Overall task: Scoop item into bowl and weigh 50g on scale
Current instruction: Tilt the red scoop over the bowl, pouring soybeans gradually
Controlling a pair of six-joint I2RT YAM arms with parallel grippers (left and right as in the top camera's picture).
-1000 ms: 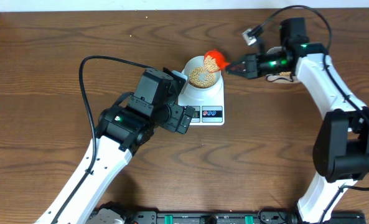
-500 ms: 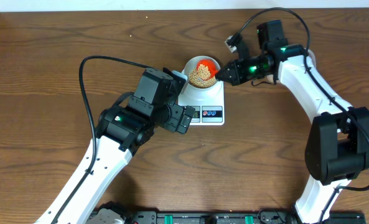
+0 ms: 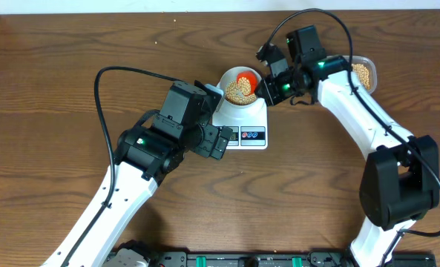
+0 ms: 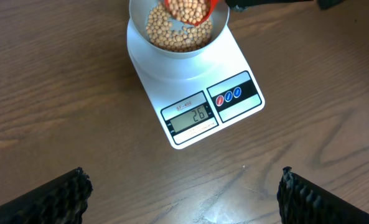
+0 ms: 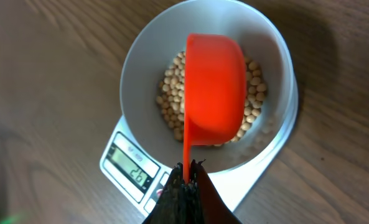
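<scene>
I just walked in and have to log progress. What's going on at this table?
The right end effector is shut on the handle of an orange scoop and holds it tipped over the white bowl, which sits on the scale. Tan beans already lie in the bowl, and the display reads 26, short of the target. The left end effector is open and empty, hovering over the table on the scale's display side.

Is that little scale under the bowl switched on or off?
On. The scale has a display showing dark digits reading 26, seen from both wrist cameras, with the bowl of beans standing on it.
</scene>
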